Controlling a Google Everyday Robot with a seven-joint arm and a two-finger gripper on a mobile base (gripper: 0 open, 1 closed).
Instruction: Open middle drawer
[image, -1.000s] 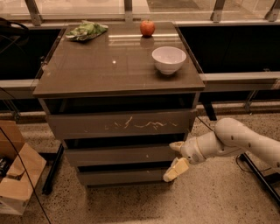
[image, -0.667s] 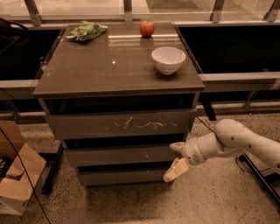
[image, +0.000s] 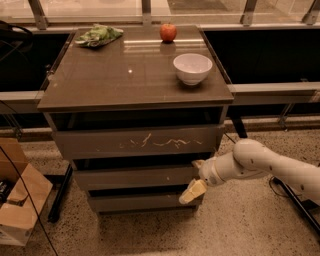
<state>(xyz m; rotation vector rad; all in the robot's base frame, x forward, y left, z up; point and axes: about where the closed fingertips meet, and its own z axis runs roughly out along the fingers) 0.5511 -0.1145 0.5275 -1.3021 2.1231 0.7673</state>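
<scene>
The middle drawer (image: 132, 177) is the second of three fronts below the desk's front edge. It is a plain grey-brown panel with a dark gap above it, and it lies about flush with the fronts above and below.

At its right end, under the desk's front right corner, is the claw (image: 195, 178). Its fingers (image: 193, 191) are apart, one tip at the upper edge of the panel and the pale one at the lower edge. Whether they press on the panel cannot be told. The white arm (image: 270, 166) reaches in from the right.

Above is the top drawer (image: 100, 144), marked with white squiggly scratches. Below is the bottom drawer (image: 135, 203).

On the desk (image: 110, 85), a white bowl (image: 192, 68) stands near the right edge. A red apple (image: 168, 32) sits at the back edge and a green bag (image: 98, 36) near the back left corner.
</scene>
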